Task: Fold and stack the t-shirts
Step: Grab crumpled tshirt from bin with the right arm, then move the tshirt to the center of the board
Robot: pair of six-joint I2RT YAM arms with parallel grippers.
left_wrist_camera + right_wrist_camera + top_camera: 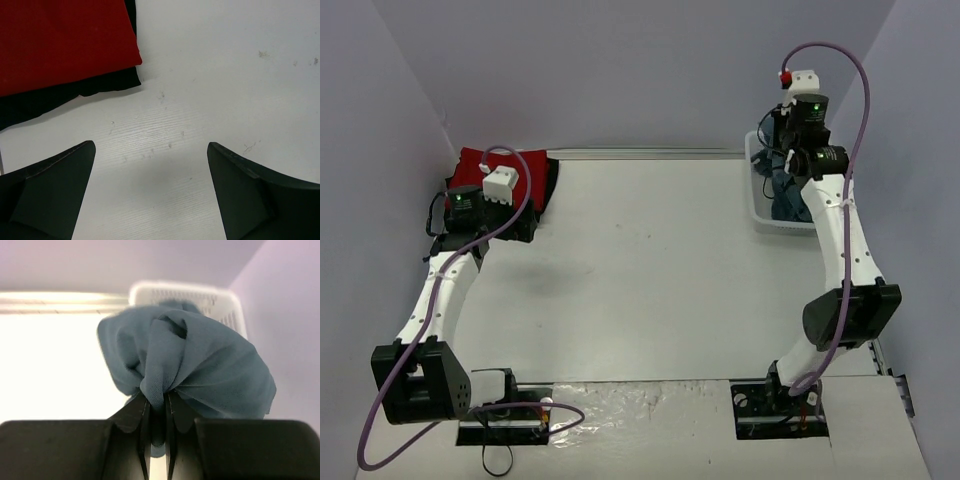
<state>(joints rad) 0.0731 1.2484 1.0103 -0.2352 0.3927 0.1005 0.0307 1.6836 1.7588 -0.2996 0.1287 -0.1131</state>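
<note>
A folded red t-shirt (480,165) lies on a black t-shirt (549,185) at the table's far left corner. The left wrist view shows the red t-shirt (65,40) stacked on the black t-shirt (50,102), whose edge sticks out below it. My left gripper (151,147) hangs open over bare table just beside this stack, holding nothing. My right gripper (157,402) is shut on a bunched fold of the slate-blue t-shirt (200,355), lifted over the basket. From above, that t-shirt (788,195) hangs under the right gripper (782,165).
A white lattice basket (757,205) stands at the table's far right edge; its rim (220,297) shows behind the cloth. Grey walls close in the back and sides. Both arm bases sit at the near edge.
</note>
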